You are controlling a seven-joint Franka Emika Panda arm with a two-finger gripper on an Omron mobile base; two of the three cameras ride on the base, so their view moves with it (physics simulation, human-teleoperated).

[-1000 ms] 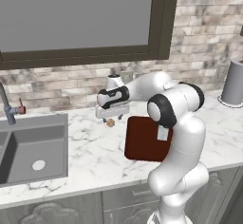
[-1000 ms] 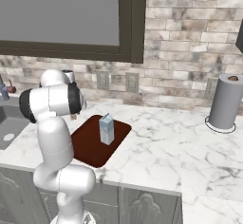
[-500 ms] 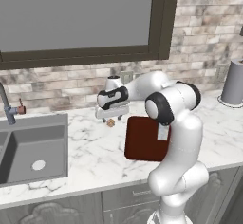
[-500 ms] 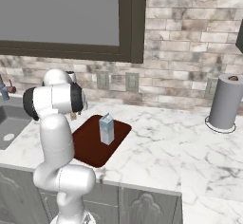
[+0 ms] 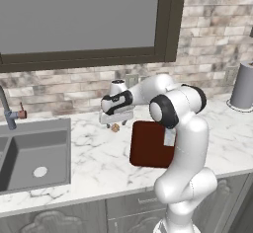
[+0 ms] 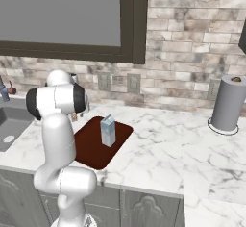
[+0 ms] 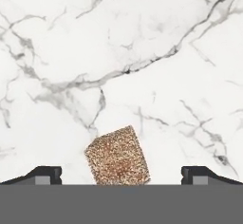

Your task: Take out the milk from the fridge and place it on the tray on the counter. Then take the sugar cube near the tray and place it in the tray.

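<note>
The tan sugar cube lies on the white marble counter, right between my two dark fingertips, which stand wide apart on either side of it. My gripper is open and low over the cube, just left of the dark red-brown tray. In the left base view the gripper hangs at the end of the arm reaching back toward the wall. The milk, a small grey carton with a pale blue top, stands upright on the tray. The fridge is out of view.
A steel sink with a tap lies to the left. A grey cylinder on a white base stands at the back right. A brick wall with sockets and a dark-framed window runs behind the counter.
The hand has come down a little over the sugar cube. Its jaws have stayed wide, and the milk and tray have not moved.
</note>
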